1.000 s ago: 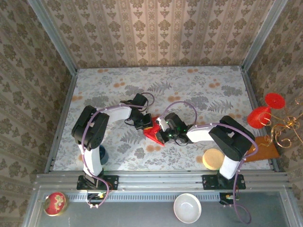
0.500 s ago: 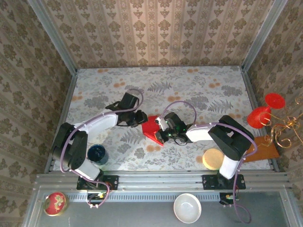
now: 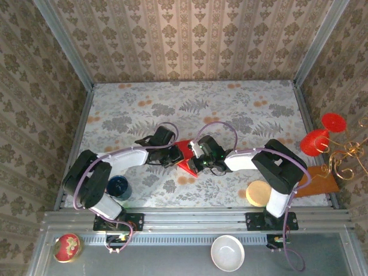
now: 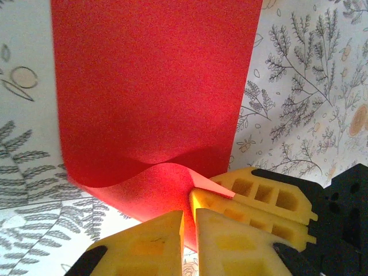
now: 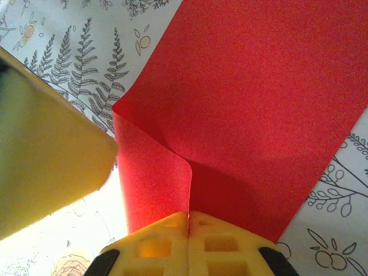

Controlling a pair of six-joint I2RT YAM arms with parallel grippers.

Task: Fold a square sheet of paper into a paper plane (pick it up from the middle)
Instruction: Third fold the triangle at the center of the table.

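Grey floral tablecloth [image 3: 247, 112] beneath red paper [image 3: 185, 164], damask walls [image 3: 195, 40]

room: far table [image 3: 230, 103] | blocked: middle, square sheet of paper [image 3: 185, 163]; blue cup [image 3: 118, 187] near-left

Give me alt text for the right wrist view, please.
The right gripper is shut on a curled edge of the red sheet of paper, which spreads away over the fern-print tablecloth. Another yellow finger, blurred, sits close at left.
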